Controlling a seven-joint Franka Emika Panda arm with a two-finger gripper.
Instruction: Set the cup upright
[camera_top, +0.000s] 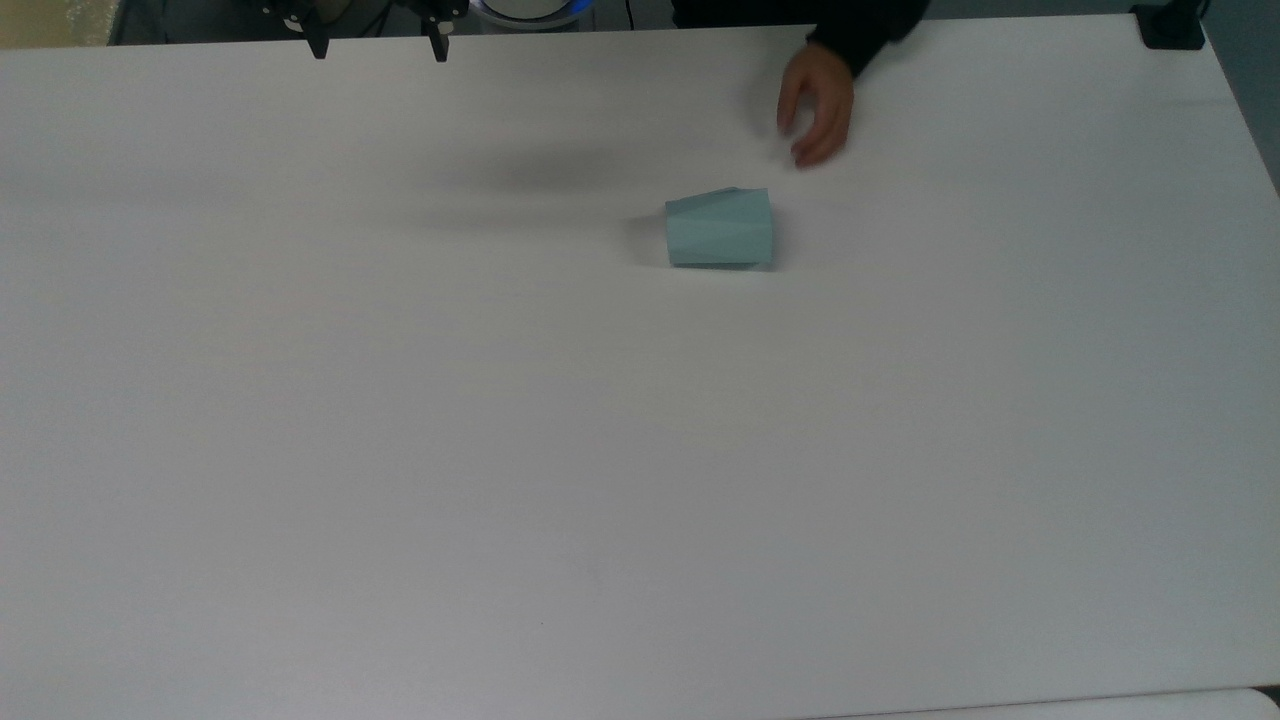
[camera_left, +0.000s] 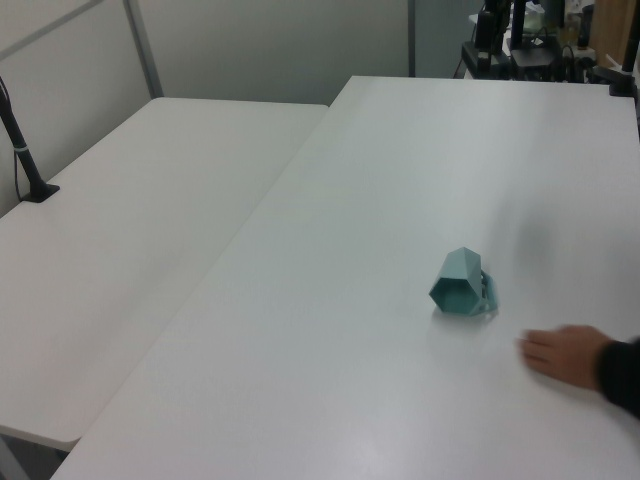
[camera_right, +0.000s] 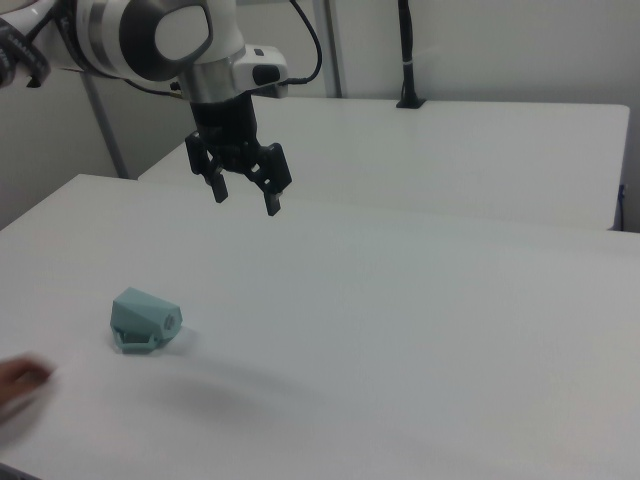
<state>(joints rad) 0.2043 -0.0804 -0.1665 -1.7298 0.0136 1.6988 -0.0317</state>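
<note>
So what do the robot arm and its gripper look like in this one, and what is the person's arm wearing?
The arm has rounded white shells with grey joints and a black cable looping off it. The gripper is all black, with two short fingers. The person's hand comes out of a dark sleeve.

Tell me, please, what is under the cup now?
The cup lies on its side on the bare white table. Nothing else shows under it; the spot where they touch is covered.

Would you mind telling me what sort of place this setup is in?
Probably a robotics lab: a robot arm's black two-finger gripper hangs open over a plain white table, where a pale teal faceted cup lies on its side near a person's hand.
</note>
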